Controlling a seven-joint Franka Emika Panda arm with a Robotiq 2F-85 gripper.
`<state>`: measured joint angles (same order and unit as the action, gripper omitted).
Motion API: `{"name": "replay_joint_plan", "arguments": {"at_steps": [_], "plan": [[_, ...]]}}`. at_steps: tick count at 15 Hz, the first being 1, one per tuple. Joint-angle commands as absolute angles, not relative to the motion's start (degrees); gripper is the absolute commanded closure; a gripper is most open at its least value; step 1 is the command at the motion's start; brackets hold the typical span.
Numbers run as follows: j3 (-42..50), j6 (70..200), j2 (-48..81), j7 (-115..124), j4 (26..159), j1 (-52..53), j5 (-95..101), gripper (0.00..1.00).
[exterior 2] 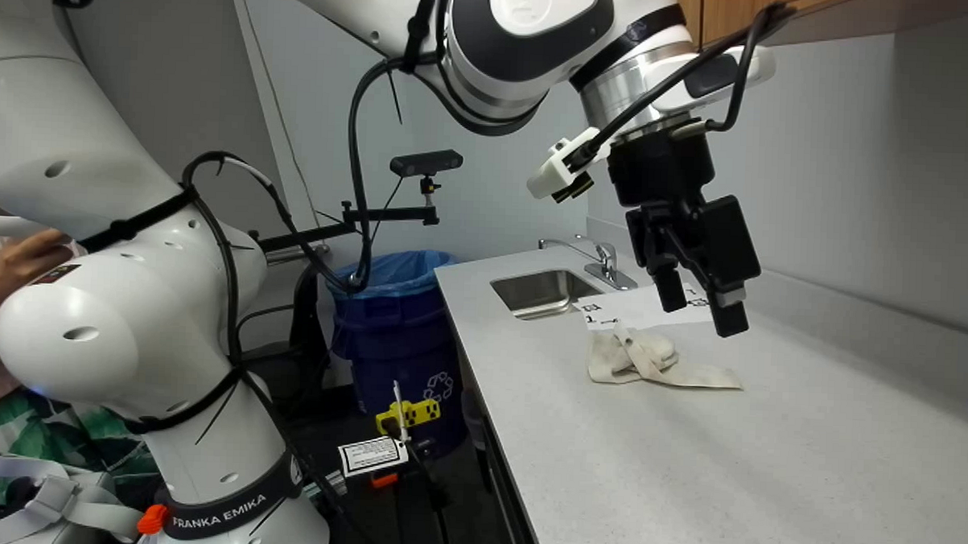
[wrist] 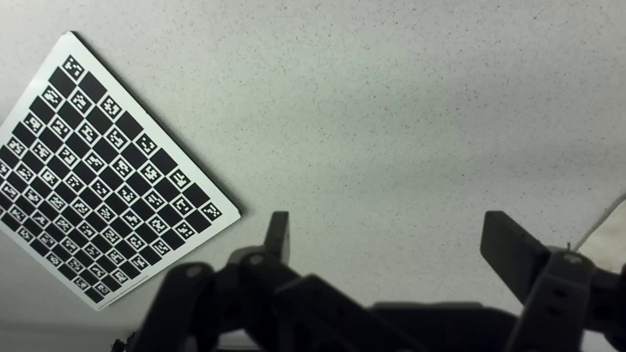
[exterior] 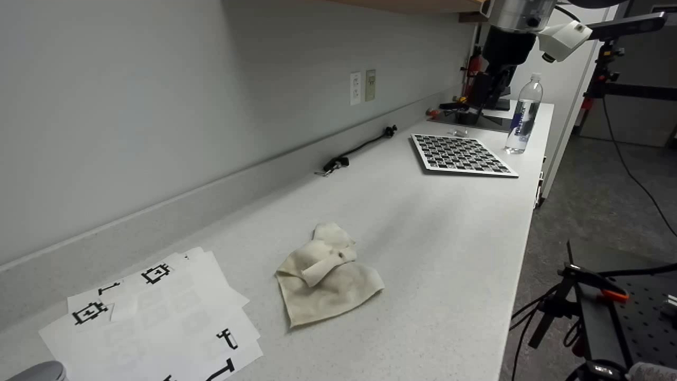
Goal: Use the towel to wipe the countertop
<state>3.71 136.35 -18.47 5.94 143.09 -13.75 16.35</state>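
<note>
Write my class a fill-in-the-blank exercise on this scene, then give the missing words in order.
1. The towel lies on the countertop beside printed sheets of ____.
2. The bottle stands ____, not on its side.
3. The checkered board is black and ____.
4. The tool hangs above the countertop, its jaws not shut but ____.
Missing words: paper; upright; white; open.
</note>
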Motion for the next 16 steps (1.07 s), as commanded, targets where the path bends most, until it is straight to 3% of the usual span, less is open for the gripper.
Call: {"name": "replay_joint_plan", "arguments": {"at_steps": [1,16], "plan": [[4.45,136.24,-18.48,5.78,142.99,-13.00,16.52,0.00],[4.43,135.04,-18.49,5.09,142.98,-12.82,16.61,0.00]]}}
